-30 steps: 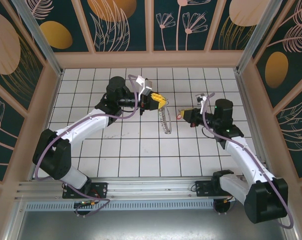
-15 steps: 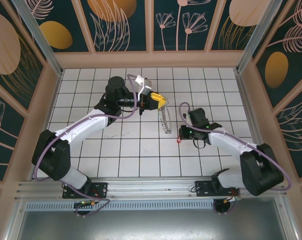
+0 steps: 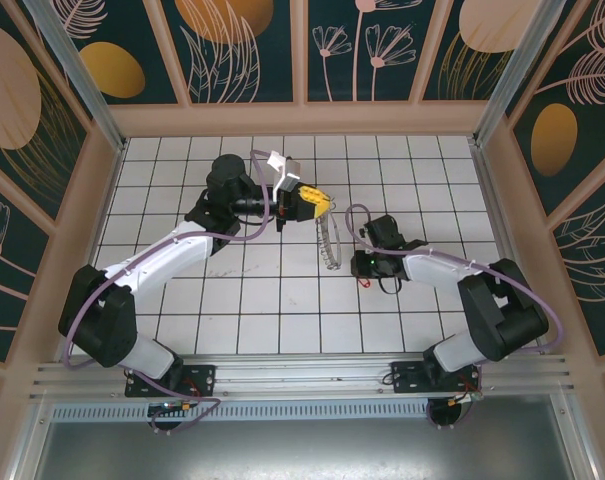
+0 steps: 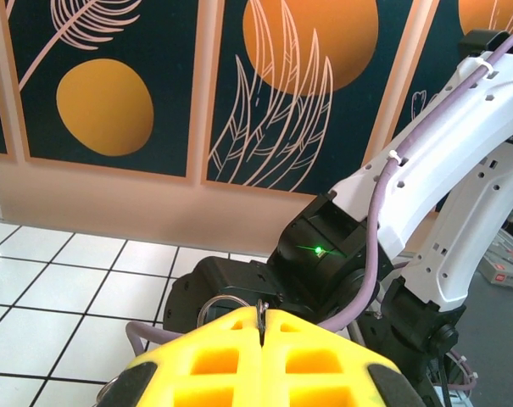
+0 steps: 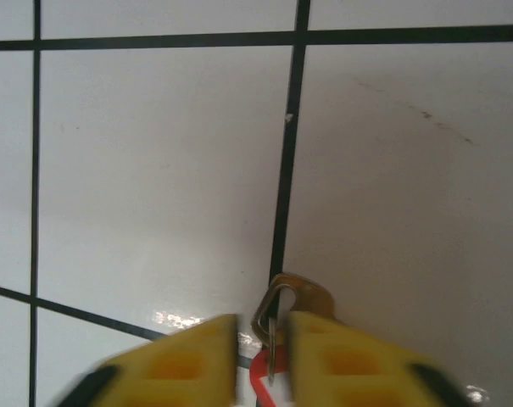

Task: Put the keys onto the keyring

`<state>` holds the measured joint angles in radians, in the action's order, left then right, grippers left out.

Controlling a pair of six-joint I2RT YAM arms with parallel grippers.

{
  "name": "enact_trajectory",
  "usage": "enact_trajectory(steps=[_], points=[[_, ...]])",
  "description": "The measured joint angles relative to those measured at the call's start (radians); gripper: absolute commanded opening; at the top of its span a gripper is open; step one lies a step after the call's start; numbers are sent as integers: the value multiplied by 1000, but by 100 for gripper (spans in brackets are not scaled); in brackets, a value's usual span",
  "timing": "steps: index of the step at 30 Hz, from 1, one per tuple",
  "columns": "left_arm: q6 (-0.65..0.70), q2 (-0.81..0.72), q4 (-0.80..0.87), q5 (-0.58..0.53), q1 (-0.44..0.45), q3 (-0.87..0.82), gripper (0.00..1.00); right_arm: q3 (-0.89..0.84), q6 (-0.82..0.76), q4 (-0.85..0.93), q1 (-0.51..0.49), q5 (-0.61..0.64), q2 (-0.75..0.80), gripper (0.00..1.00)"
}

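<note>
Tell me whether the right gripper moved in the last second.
Yes. The right gripper came toward the table's near edge, down over the key.

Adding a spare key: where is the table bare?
Bare: near tiles between the arm bases, and far-right tiles by the back wall. Crowded: mid-table, where the left gripper holds the keyring beside the right gripper over the red-tagged key.

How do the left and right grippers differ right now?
The left gripper has its pads pressed together on the keyring; the right gripper has them apart, a key between. The left gripper is held level above the table, facing the wall; the right gripper points down at the table. Both have yellow pads.
</note>
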<state>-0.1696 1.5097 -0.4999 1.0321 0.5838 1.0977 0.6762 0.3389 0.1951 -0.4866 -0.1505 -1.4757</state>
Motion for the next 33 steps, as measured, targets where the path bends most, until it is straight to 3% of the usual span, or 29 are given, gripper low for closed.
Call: enact_trajectory(steps=[4,11,17,33], points=[[-4,0,-16,0,2,0,0,0,43,3,-1,1,37,54],[-8,0,-28,1,2,0,0,-34,131,8,-1,-14,169,57],[-7,0,-28,4,2,0,0,-89,183,15,-1,-23,174,43],[-7,0,-32,5,2,-4,0,-83,241,2,0,2,103,33]])
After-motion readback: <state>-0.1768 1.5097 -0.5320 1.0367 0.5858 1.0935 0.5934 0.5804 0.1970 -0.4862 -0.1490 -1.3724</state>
